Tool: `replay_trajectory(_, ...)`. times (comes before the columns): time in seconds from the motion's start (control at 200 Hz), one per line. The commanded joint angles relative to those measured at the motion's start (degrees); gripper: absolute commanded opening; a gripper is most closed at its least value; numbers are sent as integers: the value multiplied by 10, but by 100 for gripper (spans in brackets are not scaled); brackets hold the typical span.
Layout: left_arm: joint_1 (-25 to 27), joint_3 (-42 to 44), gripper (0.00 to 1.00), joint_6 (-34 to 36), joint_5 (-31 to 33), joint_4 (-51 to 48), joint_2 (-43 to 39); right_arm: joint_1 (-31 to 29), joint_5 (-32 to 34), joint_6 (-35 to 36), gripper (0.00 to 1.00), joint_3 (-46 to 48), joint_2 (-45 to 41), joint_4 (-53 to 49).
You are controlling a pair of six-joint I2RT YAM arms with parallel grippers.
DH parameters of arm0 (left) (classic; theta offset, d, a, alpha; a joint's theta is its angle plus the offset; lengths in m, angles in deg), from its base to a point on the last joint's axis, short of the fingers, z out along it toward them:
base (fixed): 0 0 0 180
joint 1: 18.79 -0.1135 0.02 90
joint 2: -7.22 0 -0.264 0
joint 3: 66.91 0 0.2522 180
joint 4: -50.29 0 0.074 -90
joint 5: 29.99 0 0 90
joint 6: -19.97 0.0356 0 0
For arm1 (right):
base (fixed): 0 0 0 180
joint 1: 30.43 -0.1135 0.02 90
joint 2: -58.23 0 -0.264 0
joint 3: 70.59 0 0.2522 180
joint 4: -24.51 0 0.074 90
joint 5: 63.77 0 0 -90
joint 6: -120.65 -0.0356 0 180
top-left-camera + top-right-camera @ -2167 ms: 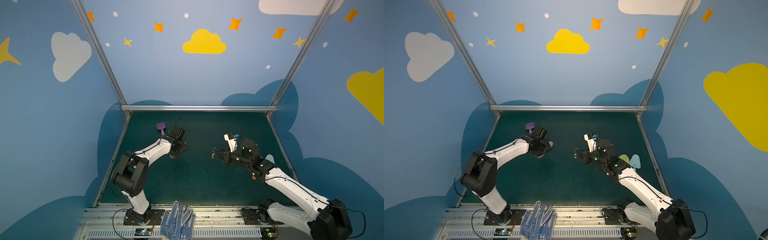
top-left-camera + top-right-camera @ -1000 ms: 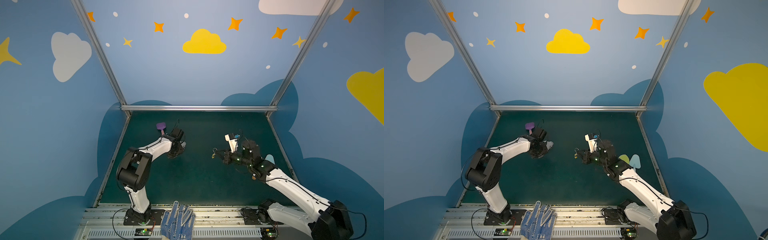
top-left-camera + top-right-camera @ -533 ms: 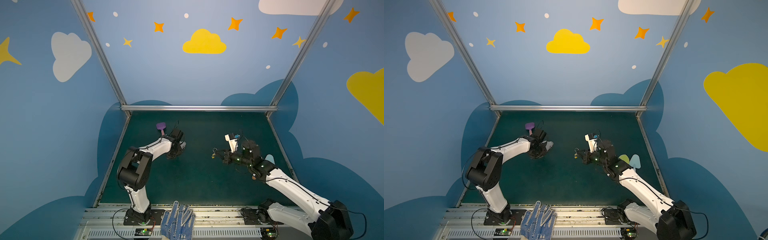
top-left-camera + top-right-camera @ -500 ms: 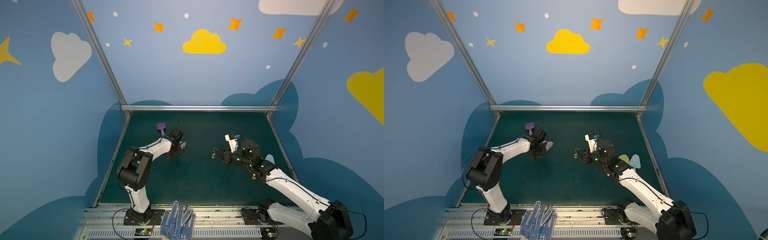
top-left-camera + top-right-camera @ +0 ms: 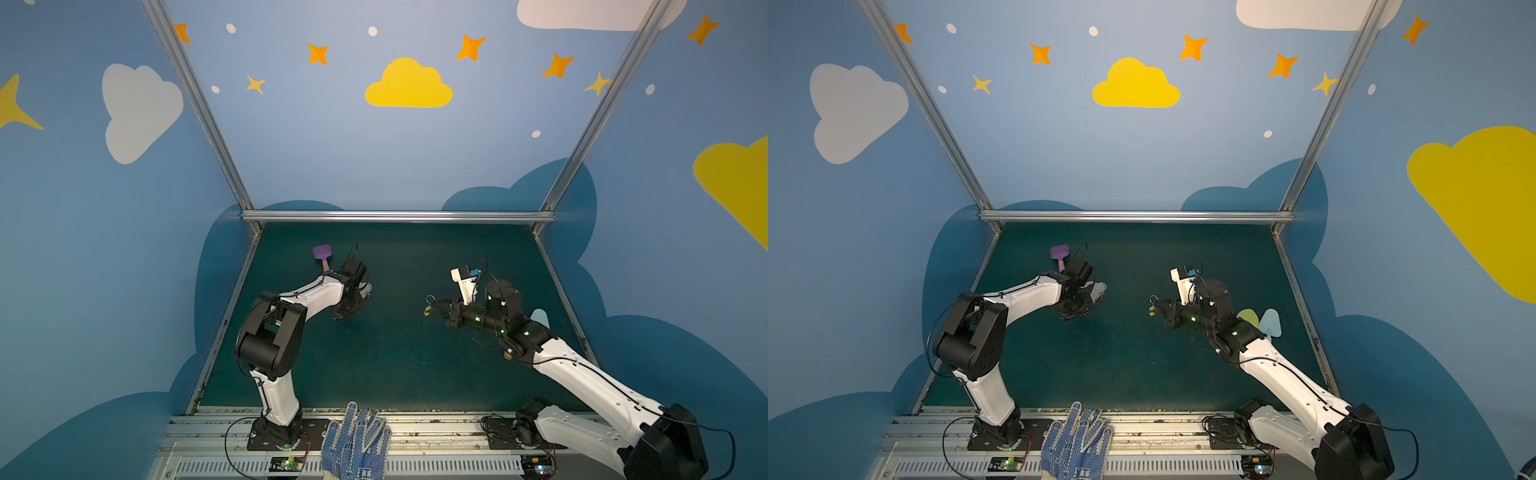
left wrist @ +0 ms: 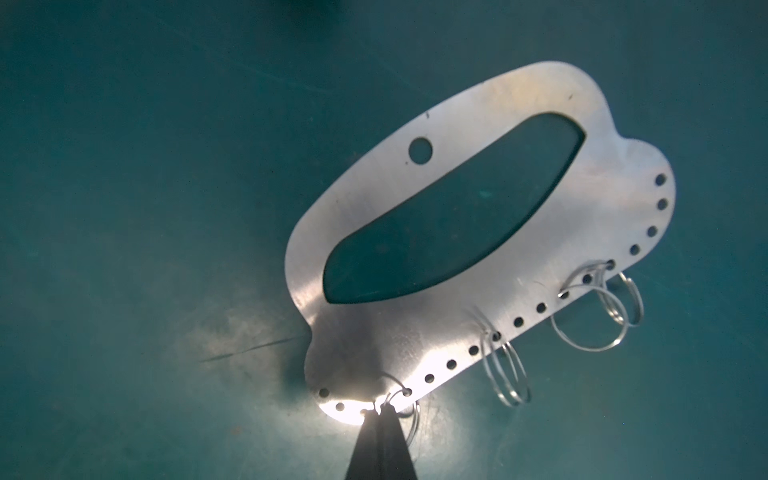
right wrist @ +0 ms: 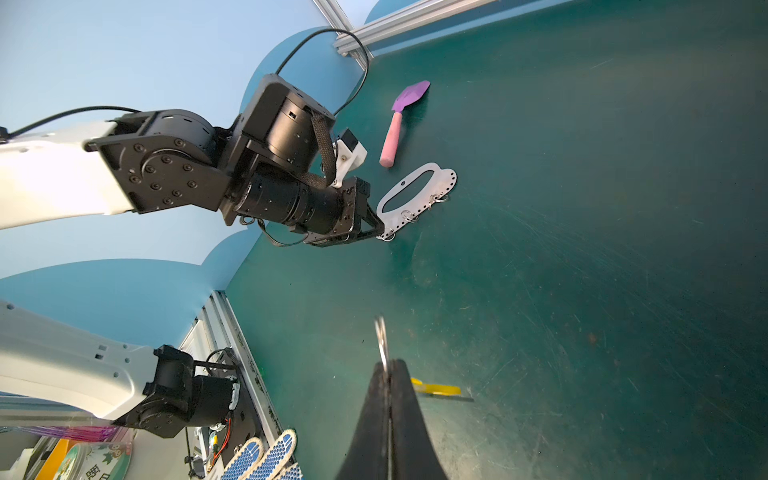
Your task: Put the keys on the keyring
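— Left jaws first: spread or closed?

— Pressed together. The left gripper (image 6: pixel 382 409) pinches the holed edge of the keyring (image 6: pixel 602 195) at its very end, where one of the wire rings (image 6: pixel 492 353) hangs (whether it nips plate, ring or both, I cannot tell).

— And the right?

— The right gripper (image 7: pixel 388 368) is closed tight on the split ring of the keys (image 7: pixel 380 338), held in the air above the mat (image 7: pixel 582 291). The yellow tag (image 7: pixel 436 389) sticks out beside the fingers.

— Where does the keyring sit?

— On the mat, just beside the spatula (image 7: pixel 395 133). It is on the left in both top views, well apart from the keys (image 5: pixel 428 303).

— Anything changed?

— A second ago the left jaws stood apart; now they have closed. Over the last two seconds the left arm's elbow has shifted slightly. The right arm and the keys hold the same spot.
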Motion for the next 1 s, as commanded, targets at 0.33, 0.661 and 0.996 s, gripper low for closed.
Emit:
replay_trajectory(0.33, 21, 1, 4, -59, -102, 32, -67, 2, 37, 7, 0, 5, -40, -23)
replay_trajectory(0.661, 97, 4, 4, -119, -143, 78, -40, 3, 17, 19, 0, 35, -38, -21)
replay_trajectory(0.996, 113, 31, 4, -139, -155, 115, -2, -9, -3, 46, 0, 80, 14, 34)
